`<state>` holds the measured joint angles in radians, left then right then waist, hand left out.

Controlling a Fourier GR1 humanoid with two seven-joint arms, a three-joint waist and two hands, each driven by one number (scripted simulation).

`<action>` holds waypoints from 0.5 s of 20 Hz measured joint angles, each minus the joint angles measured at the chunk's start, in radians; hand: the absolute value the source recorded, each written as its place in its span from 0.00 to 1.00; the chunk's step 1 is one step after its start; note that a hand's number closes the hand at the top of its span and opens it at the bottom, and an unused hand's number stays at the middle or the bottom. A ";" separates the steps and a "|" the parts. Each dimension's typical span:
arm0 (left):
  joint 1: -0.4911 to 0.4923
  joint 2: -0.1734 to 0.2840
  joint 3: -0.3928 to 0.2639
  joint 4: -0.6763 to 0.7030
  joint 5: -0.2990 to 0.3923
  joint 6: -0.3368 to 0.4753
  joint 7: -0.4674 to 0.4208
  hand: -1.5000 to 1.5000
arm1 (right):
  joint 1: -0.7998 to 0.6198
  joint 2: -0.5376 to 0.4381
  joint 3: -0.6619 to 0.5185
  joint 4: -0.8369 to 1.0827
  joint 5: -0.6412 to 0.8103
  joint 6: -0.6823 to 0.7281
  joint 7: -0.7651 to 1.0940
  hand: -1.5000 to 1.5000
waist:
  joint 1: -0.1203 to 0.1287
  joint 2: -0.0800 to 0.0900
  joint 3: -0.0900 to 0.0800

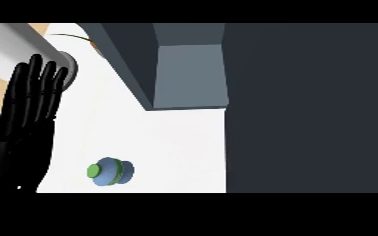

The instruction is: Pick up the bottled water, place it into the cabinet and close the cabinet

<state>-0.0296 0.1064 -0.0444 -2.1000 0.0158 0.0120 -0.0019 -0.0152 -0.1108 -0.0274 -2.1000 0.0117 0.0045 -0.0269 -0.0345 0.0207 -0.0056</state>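
The bottled water stands on the white counter near the view's lower left, seen almost straight from above, so that its green cap, blue shoulders, green label and blue lower body show close together and its height is hard to judge. Nothing touches it. At the left edge the left hand is held up with its black fingers straight and side by side, pointing toward the far side; its palm and wrist run off the lower left and are partly cut off, and it stands well apart from the bottle. The right hand shows nowhere in the view. Far of the bottle, in the middle, the cabinet appears as a grey-blue box with a darker slanted face on its left; whether its door stands open cannot be told from this angle. A broad dark panel fills the whole right side and hides whatever lies behind it. At the far left a pale grey rounded shape is partly covered by the fingers and cannot be identified.
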 measured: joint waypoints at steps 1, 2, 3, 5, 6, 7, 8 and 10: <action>0.007 0.000 -0.009 0.003 0.007 -0.015 -0.007 0.00 | 0.004 -0.003 -0.009 -0.003 -0.004 0.002 0.004 0.00 | 0.007 -0.005 0.001; 0.024 0.004 -0.016 -0.006 0.024 -0.037 -0.015 0.00 | 0.006 -0.002 -0.006 -0.008 0.002 0.000 0.009 0.00 | 0.013 -0.008 0.002; 0.045 0.004 -0.042 -0.025 0.032 -0.059 -0.018 0.00 | 0.017 -0.004 -0.006 -0.022 0.004 0.001 0.014 0.00 | 0.018 -0.012 0.003; 0.086 0.009 -0.106 -0.076 0.053 -0.110 -0.021 0.00 | 0.050 0.001 0.016 -0.053 0.023 0.003 0.014 0.00 | 0.024 -0.018 0.004; 0.105 0.014 -0.140 -0.102 0.063 -0.137 -0.023 0.00 | 0.070 -0.005 0.012 -0.066 0.015 0.013 0.008 0.00 | 0.025 -0.021 0.004; 0.138 0.001 -0.161 -0.080 0.094 -0.140 0.008 0.00 | 0.086 0.018 0.031 -0.060 -0.023 0.015 0.031 0.00 | 0.025 -0.018 0.005; 0.176 -0.011 -0.186 -0.069 0.125 -0.143 0.039 0.00 | 0.104 0.038 0.045 -0.049 -0.060 0.017 0.052 0.00 | 0.030 -0.017 0.006; 0.246 -0.019 -0.220 -0.062 0.181 -0.150 0.097 0.00 | 0.150 0.066 0.077 -0.050 -0.123 0.023 0.091 0.00 | 0.033 -0.019 0.006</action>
<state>0.2160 0.0877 -0.2643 -2.1617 0.1973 -0.1382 0.0953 0.1346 -0.0451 0.0496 -2.1502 -0.1110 0.0280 0.0643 -0.0017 0.0012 0.0004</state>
